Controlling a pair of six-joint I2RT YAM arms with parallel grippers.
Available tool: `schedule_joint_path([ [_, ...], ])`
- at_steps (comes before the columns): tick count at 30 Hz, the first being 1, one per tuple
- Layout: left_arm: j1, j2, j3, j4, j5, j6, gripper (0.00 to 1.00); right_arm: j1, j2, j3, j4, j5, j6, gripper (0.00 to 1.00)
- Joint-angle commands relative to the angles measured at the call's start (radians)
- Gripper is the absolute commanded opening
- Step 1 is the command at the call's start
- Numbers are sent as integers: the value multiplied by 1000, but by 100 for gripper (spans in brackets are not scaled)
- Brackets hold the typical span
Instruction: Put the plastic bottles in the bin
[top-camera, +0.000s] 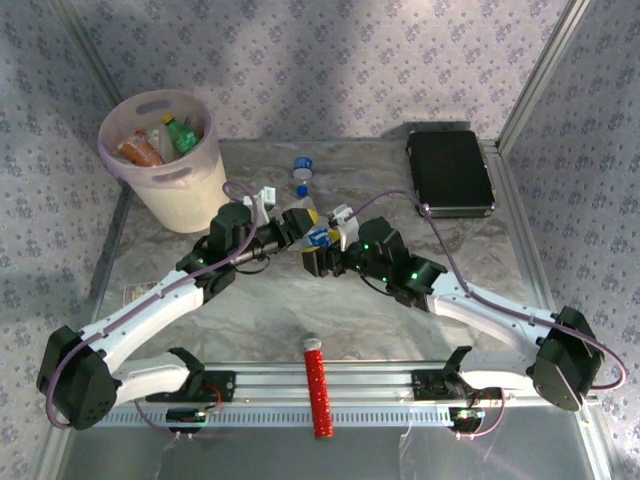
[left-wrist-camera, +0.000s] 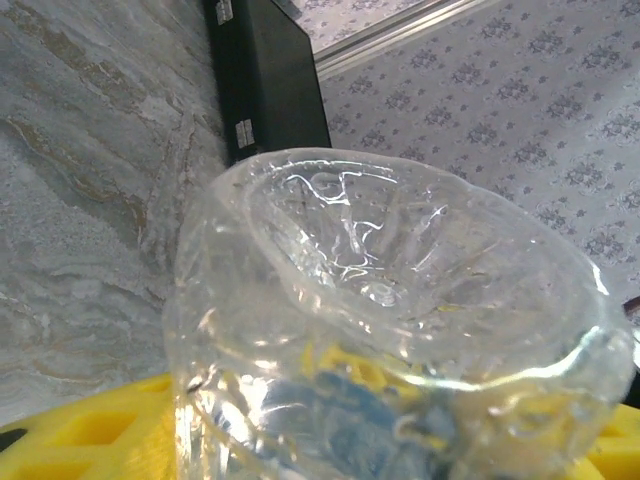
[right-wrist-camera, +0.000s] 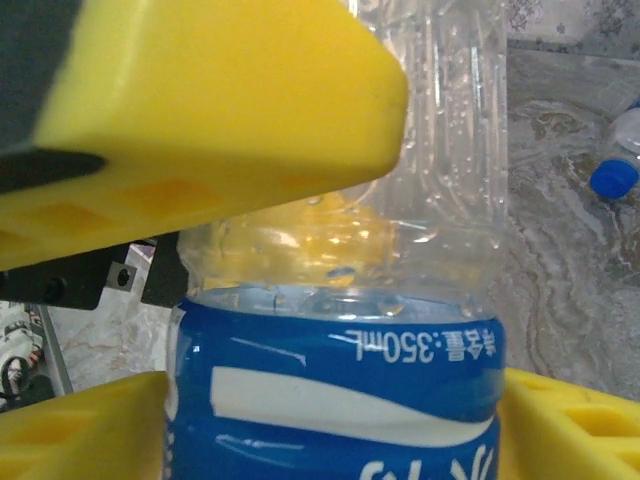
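Now bottle (right-wrist-camera: 340, 400) lies sideways, base leftward.

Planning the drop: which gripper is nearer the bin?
Left. The left gripper sits just right of the bin; the right gripper is beyond it, farther right, toward the black case.

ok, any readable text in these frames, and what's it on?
"350mL": upside down in the right wrist view, on the blue label of the clear bottle.
Small characters right beside it: 净含量 ("net content"), also upside down.
Large white characters at the label's lower edge: cut off, unreadable.
Labels on the bottles in the bin: too small to read.
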Motion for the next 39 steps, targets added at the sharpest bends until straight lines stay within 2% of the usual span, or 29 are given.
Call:
schedule_joint_path([
  [1,48,-13,94,-47,8,53,59,-7,-6,71,-13,-40,3,99],
  [4,131,-31,203,-197,25,152,59,-18,-36,99,-58,-34,6,99],
  [8,323,-29,421,-423,73,303,59,-39,-87,116,-138,-15,13,99],
  [12,537,59,693,-632,121,455,59,-64,-120,79,-181,12,20,99],
  [16,665,190,949,-805,137,574,58,-91,-147,31,-193,12,50,99],
  [18,694,255,1070,-907,117,647,59,-100,-157,20,-206,15,57,99],
  [21,726,367,1257,-1041,12,752,58,-110,-163,6,-213,15,64,99],
  [24,763,465,1375,-1073,-14,755,57,-110,-158,14,-239,14,69,99],
  [29,767,647,1605,-1162,-62,777,55,-107,-168,17,-281,35,66,99],
  [32,767,786,1819,-1272,-86,792,55,-108,-172,16,-298,45,60,99],
  [34,768,917,2027,-1375,-106,796,55,-108,-173,17,-309,51,56,99],
  [39,765,999,2046,-1362,-126,797,55,-107,-170,28,-345,70,37,99],
])
